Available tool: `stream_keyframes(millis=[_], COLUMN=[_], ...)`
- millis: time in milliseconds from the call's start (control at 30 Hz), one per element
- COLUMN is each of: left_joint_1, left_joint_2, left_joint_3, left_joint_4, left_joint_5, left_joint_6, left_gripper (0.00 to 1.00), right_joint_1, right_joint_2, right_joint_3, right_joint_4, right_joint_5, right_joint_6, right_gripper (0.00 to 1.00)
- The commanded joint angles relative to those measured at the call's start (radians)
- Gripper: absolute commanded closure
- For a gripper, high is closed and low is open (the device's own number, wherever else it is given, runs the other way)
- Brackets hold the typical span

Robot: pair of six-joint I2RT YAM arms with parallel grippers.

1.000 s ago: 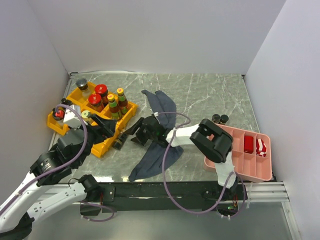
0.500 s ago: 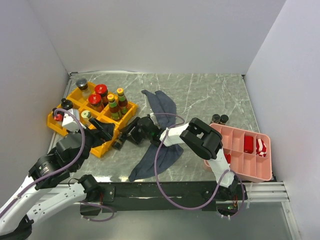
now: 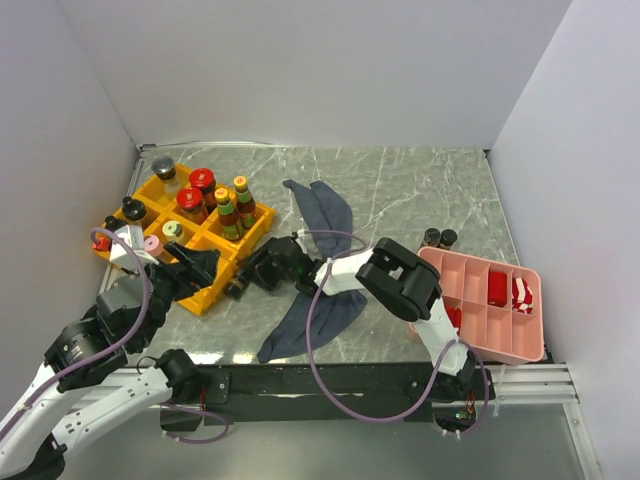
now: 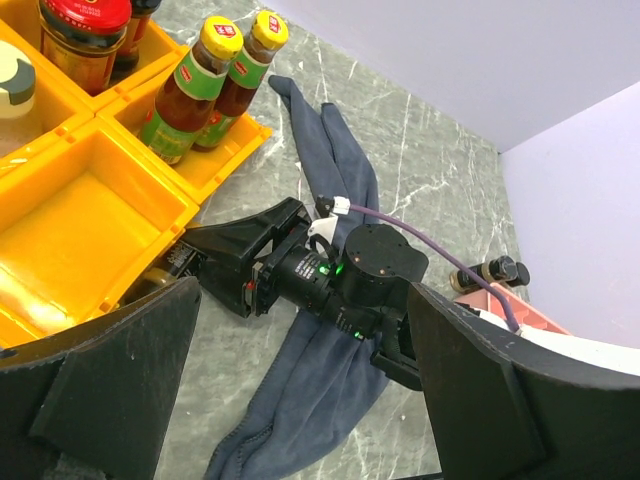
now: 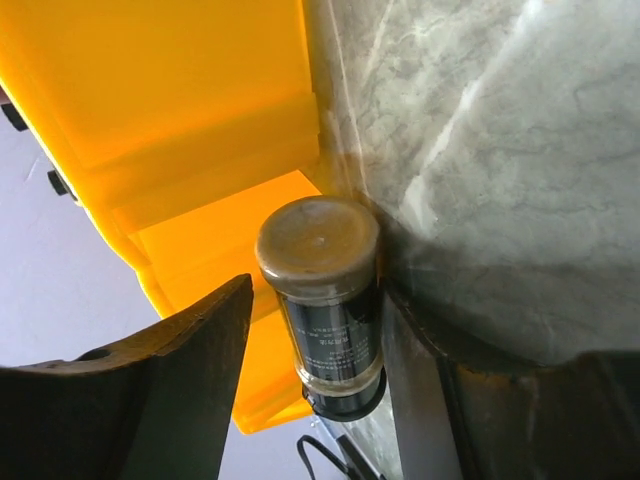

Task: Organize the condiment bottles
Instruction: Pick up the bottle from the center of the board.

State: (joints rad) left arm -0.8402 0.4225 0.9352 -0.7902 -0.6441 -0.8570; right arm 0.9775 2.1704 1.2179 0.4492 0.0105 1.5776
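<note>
A yellow tray [image 3: 215, 285] at the left holds several condiment bottles: red-lidded jars [image 3: 202, 180], slim sauce bottles [image 3: 228, 207], a silver-capped shaker [image 3: 163, 166] and a pink-capped shaker [image 3: 152, 243]. A small dark bottle [image 5: 325, 300] lies on the marble against the tray's outer wall. My right gripper [image 5: 315, 330] is open around it; the right finger touches it and a gap remains on the left. My left gripper [image 4: 305, 295] is open and empty over the tray's near corner. Two tiny black-capped bottles [image 3: 440, 237] stand by the pink tray.
A grey-blue cloth [image 3: 325, 205] lies in the middle of the table, under my right arm. The pink tray [image 3: 500, 345] with red packets [image 3: 497, 288] sits at the right front. White walls close in the table on three sides.
My left arm has drawn back toward the near left, uncovering the pink-capped shaker in the tray. My right gripper has reached further left and narrowed around the small dark bottle.
</note>
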Motion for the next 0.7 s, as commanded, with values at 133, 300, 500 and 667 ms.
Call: stream_keyframes(millis=[133,300,500,667], left_joint_1=[0.000,0.001,0.000,0.001], left_joint_2=[-0.001,0.024,0.132,0.264], left_joint_3=[0.014,-0.013,-0.072,-0.107], left_joint_4=[0.009,0.046,0.158,0.273], left_joint_5=[-0.002,0.024,0.069,0.148], left_joint_6=[0.012,0.045,0.098,0.131], left_gripper=[0.09,0.09,0.09,0.09], right_joint_1=[0.000,-0.025,-0.101,-0.164], right_joint_2=[0.028,-0.040,-0.269,-0.399], right_joint_3=[-0.004,-0.135,-0.362,-0.498], right_joint_4=[0.016,0.155,0.338,0.477], right_joint_5=[0.042,0.020,-0.007,-0.047], right_joint_6=[0.015,0.047,0.090,0.168], right_gripper=[0.55,0.66,0.72,0.72])
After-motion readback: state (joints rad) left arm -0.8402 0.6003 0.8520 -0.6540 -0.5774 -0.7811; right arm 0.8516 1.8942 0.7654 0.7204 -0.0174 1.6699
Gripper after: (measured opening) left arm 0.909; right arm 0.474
